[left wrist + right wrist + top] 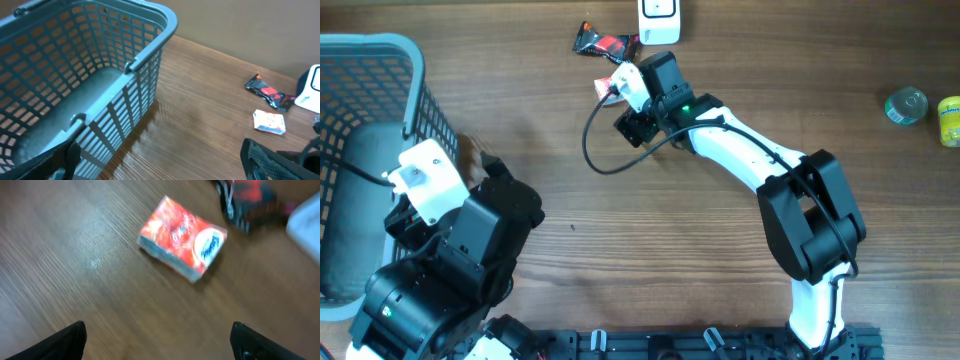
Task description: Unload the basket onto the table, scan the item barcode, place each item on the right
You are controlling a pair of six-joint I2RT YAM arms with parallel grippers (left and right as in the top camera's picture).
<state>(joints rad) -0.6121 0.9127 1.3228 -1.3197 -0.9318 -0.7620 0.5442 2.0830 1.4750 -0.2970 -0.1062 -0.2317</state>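
Packet [182, 237], small, red with a white oval mark on its face, lies flat on the wooden table [75, 240], touching neither arm. In the overhead view it sits at about 12 o'clock on the table, close to the far edge. The right hand [157, 337] hangs over the table just at 6 o'clock of the packet, its two dark fingers [67, 340] spread far apart at the lower corners of the right wrist view. Only bare wood shows between them, so this hand holds nothing. That view is blurred, and the print on the packet cannot be read. A black and red wrapper [600, 42] lies at 12 o'clock of the packet, near it but apart. A white device [660, 20] stands at 1 o'clock of the packet, at the table's far edge, just beside the wrapper. A black cable [592, 150] loops from the right arm across the wood at 6 o'clock of the packet. Well off at 3 o'clock, near the table's edge, a green-topped item [906, 105] and a yellow one [950, 120] stand side by side. At 9 o'clock stands a blue-grey mesh basket [415, 70]. The left hand [165, 162] hovers beside the basket, its fingers wide apart and empty.
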